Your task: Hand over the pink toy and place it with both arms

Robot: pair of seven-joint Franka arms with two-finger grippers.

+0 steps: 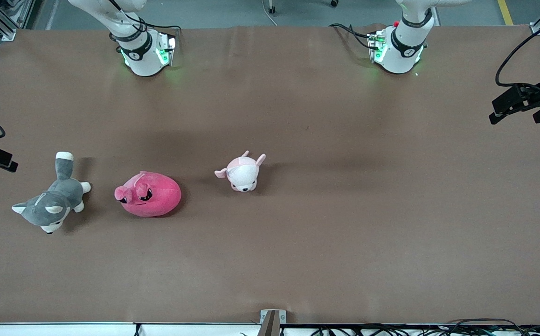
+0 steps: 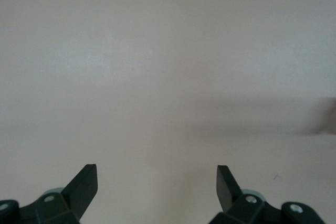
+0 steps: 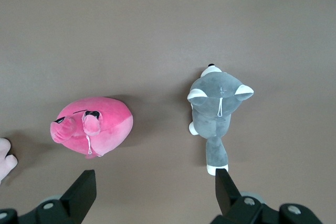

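The pink toy [image 1: 151,196] is a round hot-pink plush that lies on the brown table [image 1: 344,210] toward the right arm's end. It also shows in the right wrist view [image 3: 97,124]. My right gripper [image 3: 155,184] is open and empty, high over the table between the pink toy and the grey husky plush. My left gripper [image 2: 156,182] is open and empty over bare table at the left arm's end. It shows in the front view [image 1: 515,116] at the edge of the picture.
A grey-and-white husky plush [image 1: 53,200] lies beside the pink toy, closer to the table's end; it also shows in the right wrist view [image 3: 215,111]. A small pale pink-and-white plush [image 1: 242,172] lies toward the table's middle.
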